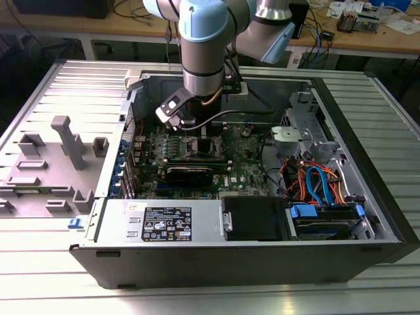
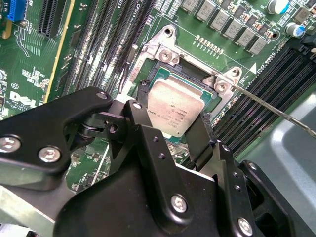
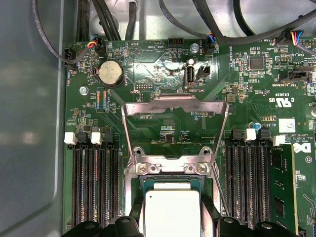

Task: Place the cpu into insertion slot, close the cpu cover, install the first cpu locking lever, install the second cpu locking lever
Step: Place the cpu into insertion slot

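Cpu sits right between the jaws, silver top facing the cam, a green edge showing round it. Jaws are pinching it: black fingers press on two opp. sides, clear in both wrist views, chip flanked by black on each side. Gripper is down low over the board.

Directly under the jaws is the insertion slot, dark rim w/ silver surround, and the chip lies over it. Seated or a hair above? Can't tell from these angles; in the second wrist view it looks a touch tilted.

Just beyond the jaw tips, the cpu cover is swung open, its silver frame standing up off the hinge end of the slot, green board visible thru its window. It's not down on the chip.

Off one flank of the jaws a thin locking lever juts out from the slot's corner, unlatched, also seen as a wire rod beside the chip.

Further out, on both flanks of the jaws, long black memory slots. Past the cover, a coin cell on the green motherboard.

Exterior view: arm reaches straight down into the open PC case, gripper at mid-board.
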Robot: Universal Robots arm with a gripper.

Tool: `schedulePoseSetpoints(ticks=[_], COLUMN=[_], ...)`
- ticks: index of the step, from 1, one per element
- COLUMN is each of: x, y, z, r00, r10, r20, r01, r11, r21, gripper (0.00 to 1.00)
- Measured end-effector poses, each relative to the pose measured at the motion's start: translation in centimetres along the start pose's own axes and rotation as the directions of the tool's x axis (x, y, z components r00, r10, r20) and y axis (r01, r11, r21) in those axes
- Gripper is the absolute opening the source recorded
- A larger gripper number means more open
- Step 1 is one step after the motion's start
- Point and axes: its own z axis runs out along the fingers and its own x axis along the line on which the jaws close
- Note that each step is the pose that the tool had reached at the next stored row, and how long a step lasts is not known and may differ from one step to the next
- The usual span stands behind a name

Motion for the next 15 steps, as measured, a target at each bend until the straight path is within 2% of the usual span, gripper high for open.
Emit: schedulePoseSetpoints(ticks=[2,3,15], x=[0.02,0.01,0.01], y=[0.01,0.00,0.01], z=[0.04,0.02,-0.04], r00=[1.0000,1.0000,1.0000], r10=[0.000,0.000,0.000], r20=[-0.0009,-0.0004,0.0014], r01=[0.000,0.000,0.000], r11=[1.0000,1.0000,1.0000], r21=[-0.0005,-0.0003,-0.0001], gripper=[0.55,0.61,0.61])
